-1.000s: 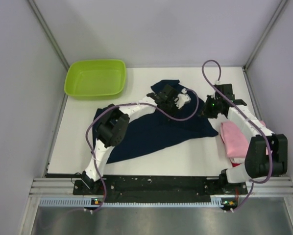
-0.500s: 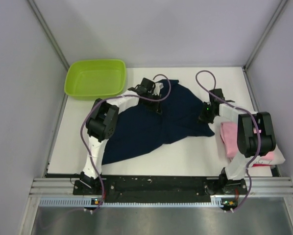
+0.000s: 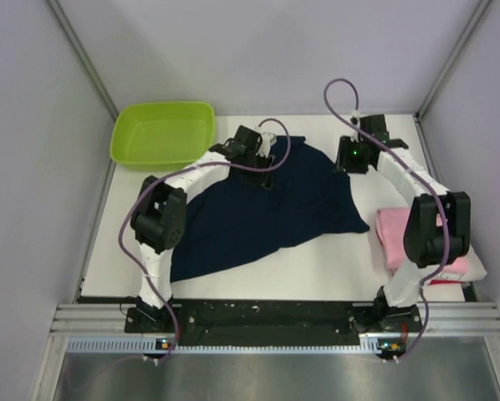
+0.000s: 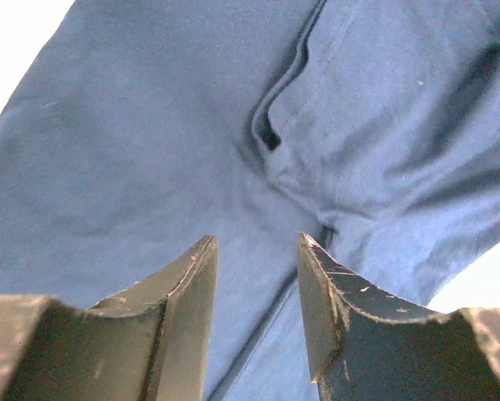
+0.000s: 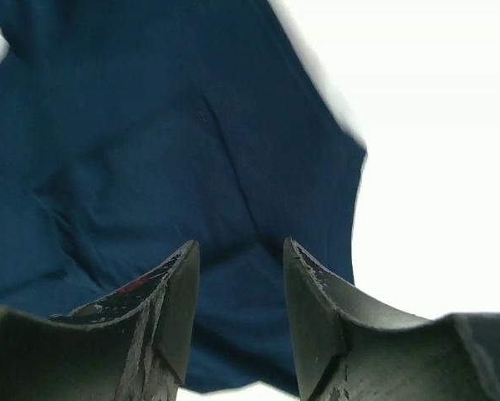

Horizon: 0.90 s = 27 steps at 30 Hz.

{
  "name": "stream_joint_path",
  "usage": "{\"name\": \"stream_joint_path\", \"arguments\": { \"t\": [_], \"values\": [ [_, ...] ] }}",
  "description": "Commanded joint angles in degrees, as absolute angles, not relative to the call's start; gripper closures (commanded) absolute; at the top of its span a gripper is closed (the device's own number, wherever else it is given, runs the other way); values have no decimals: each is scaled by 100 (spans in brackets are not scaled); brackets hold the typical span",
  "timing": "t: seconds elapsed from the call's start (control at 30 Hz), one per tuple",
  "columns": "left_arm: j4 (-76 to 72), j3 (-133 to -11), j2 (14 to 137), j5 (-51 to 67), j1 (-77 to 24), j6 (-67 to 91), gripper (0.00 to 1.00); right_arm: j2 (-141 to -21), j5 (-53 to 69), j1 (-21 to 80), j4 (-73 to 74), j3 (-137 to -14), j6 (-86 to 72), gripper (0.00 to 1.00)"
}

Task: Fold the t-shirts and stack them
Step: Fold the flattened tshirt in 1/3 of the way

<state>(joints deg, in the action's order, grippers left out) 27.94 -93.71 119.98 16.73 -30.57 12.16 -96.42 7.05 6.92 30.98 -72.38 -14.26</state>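
Observation:
The dark navy t-shirt [image 3: 267, 213] lies spread and rumpled over the middle of the white table. My left gripper [image 3: 265, 173] hovers over its far edge, jaws open and empty; the left wrist view shows navy cloth [image 4: 191, 125] with a folded seam below the fingers [image 4: 183, 301]. My right gripper [image 3: 344, 164] is at the shirt's far right edge, open and empty; the right wrist view shows the cloth edge [image 5: 191, 167] against the white table. A folded pink t-shirt [image 3: 398, 236] lies at the right on a white one [image 3: 471, 266], partly hidden by the right arm.
A lime green plastic tub [image 3: 163, 134] stands at the back left of the table. Grey walls close in both sides and the back. The arm bases sit on a black rail [image 3: 267, 316] at the near edge.
Both grippers have let go of the navy shirt and moved toward the far edge; the right arm swung back. The shirt lies spread out much as before.

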Motion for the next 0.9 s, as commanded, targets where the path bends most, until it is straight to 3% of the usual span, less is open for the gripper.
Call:
{"name": "stream_joint_path", "arguments": {
  "t": [0.0,0.13,0.3,0.5,0.67,0.8,0.87],
  "values": [
    [2760,-8914,10602,1300,-3050,46,52,-10571,1098,852,2997,-8470,-871,53],
    [3338,-8141,9889,1784,-3059,-1508,55,-11503,1055,1221,3015,-9447,-353,52],
    [3963,-6875,9247,741,-3067,-2662,59,-12259,678,1564,3111,-10063,368,52],
    [4132,-5680,8930,54,-3067,-2812,61,-12840,571,1652,3357,-10380,431,54],
    [4043,-4888,8763,-395,-3067,-2821,62,-12937,598,1670,3437,-10406,431,74],
    [3903,-4474,8684,-396,-3076,-2856,61,-12938,422,1661,3472,-10511,545,97],
    [3815,-4369,8727,-369,-3085,-2865,61,-12894,378,1661,3507,-10590,562,100]
  ]
}}
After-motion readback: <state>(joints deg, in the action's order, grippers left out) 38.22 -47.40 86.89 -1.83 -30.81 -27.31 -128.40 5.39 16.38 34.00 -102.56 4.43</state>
